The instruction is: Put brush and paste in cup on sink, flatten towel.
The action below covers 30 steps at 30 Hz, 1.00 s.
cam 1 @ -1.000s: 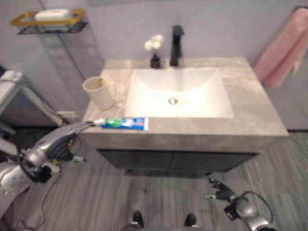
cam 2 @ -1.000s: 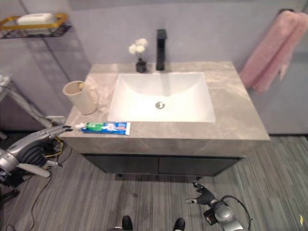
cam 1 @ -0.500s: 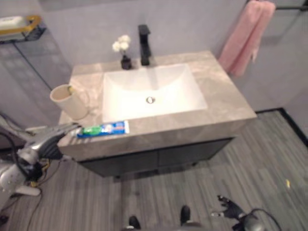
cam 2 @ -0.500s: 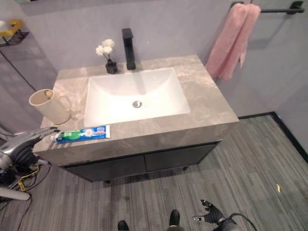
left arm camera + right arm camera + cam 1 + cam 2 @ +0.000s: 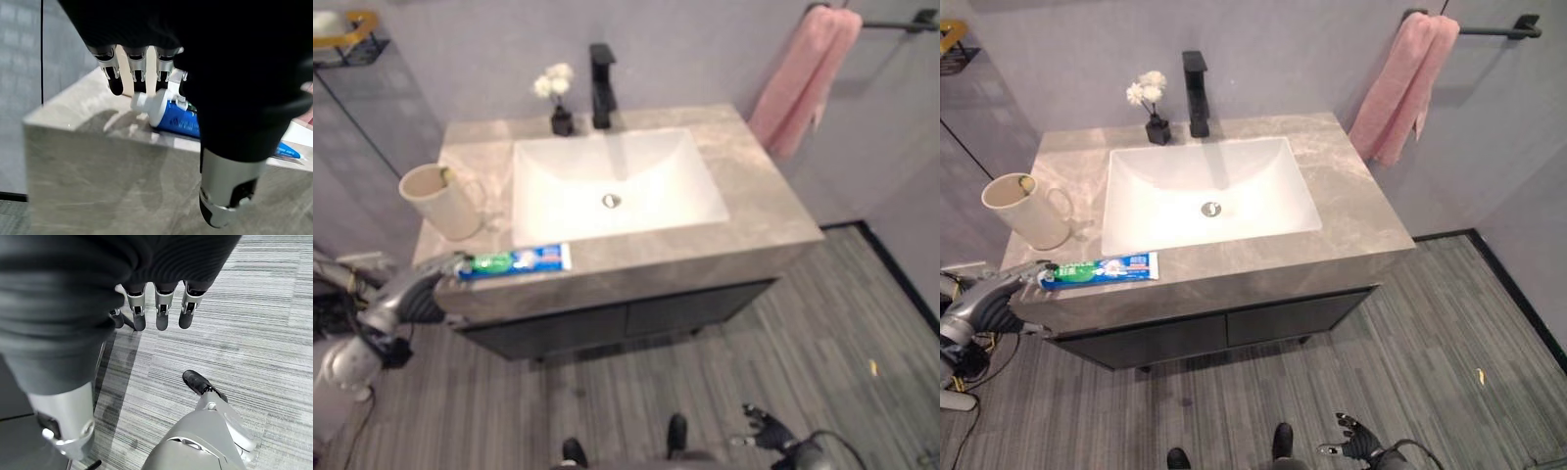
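one toothpaste tube (image 5: 1102, 268) | cap end at left hand (image 5: 1020, 282) fingertips | countertop (image 5: 1351, 215)

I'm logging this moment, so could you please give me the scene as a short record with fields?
paste: tube lying flat on the counter's front left edge, cap toward the left hand
cup: upright on the counter, left of the basin
towel: pink, bunched on the wall bar
left hand: open, fingers at the tube's cap
right hand: open, low over the floor
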Available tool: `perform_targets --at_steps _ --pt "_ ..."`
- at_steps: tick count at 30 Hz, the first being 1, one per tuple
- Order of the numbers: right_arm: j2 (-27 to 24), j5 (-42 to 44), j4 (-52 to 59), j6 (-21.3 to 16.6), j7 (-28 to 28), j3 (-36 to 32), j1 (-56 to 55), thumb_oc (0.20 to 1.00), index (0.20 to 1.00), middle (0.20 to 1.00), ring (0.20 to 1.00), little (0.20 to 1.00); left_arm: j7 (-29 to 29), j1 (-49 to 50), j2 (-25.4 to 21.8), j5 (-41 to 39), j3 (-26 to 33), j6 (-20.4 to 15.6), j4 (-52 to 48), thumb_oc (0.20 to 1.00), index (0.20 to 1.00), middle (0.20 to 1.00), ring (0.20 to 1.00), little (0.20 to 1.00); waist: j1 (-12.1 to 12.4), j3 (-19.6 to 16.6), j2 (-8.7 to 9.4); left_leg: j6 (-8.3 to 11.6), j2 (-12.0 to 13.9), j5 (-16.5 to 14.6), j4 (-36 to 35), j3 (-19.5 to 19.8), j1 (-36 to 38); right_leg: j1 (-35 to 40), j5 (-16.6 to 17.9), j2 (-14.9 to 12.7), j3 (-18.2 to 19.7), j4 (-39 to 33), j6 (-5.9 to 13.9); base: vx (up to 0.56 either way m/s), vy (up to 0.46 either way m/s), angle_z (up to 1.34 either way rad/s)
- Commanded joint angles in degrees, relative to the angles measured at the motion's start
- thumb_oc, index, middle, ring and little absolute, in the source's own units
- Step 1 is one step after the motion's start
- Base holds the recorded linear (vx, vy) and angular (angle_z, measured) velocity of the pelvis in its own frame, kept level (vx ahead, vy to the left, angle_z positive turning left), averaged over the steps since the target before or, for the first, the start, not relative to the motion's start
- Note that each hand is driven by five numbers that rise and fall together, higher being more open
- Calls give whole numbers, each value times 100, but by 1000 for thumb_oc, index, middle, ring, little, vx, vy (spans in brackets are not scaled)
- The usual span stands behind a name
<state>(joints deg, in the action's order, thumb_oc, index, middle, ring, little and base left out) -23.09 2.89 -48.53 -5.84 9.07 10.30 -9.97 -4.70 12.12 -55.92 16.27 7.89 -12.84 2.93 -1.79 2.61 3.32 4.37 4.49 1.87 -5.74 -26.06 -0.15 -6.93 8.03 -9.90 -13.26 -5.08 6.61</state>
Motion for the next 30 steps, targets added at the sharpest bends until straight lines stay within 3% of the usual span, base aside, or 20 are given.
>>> perform_targets --at_steps 1,7,18,30 --pt "80 481 98 -54 29 12 265 1000 1000 1000 1000 1000 196 -486 -50 56 135 25 64 1000 1000 1000 1000 1000 -62 209 70 -255 -73 -581 74 464 152 92 528 -519 -81 8 702 38 -8 -3" --pt "67 499 207 -51 79 85 258 1000 1000 1000 1000 1000 255 -707 -21 112 32 37 172 1000 1000 1000 1000 1000 -100 181 102 -223 -26 -565 74 404 165 66 515 -470 -58 8 671 35 -14 -4" --pt "-23 353 170 -1 135 128 212 1000 1000 1000 1000 1000 -111 -940 -787 -238 96 60 -43 1000 1000 1000 1000 1000 -151 182 8 -160 23 -563 74 370 190 61 474 -426 -34 8 680 25 -9 -6" --pt "-127 209 293 1 171 117 166 1000 1000 1000 1000 1000 -317 -817 -1007 -317 96 100 -72 1000 1000 1000 1000 1000 -168 219 -105 -138 18 -524 74 425 111 25 411 -437 -48 8 664 0 0 0"
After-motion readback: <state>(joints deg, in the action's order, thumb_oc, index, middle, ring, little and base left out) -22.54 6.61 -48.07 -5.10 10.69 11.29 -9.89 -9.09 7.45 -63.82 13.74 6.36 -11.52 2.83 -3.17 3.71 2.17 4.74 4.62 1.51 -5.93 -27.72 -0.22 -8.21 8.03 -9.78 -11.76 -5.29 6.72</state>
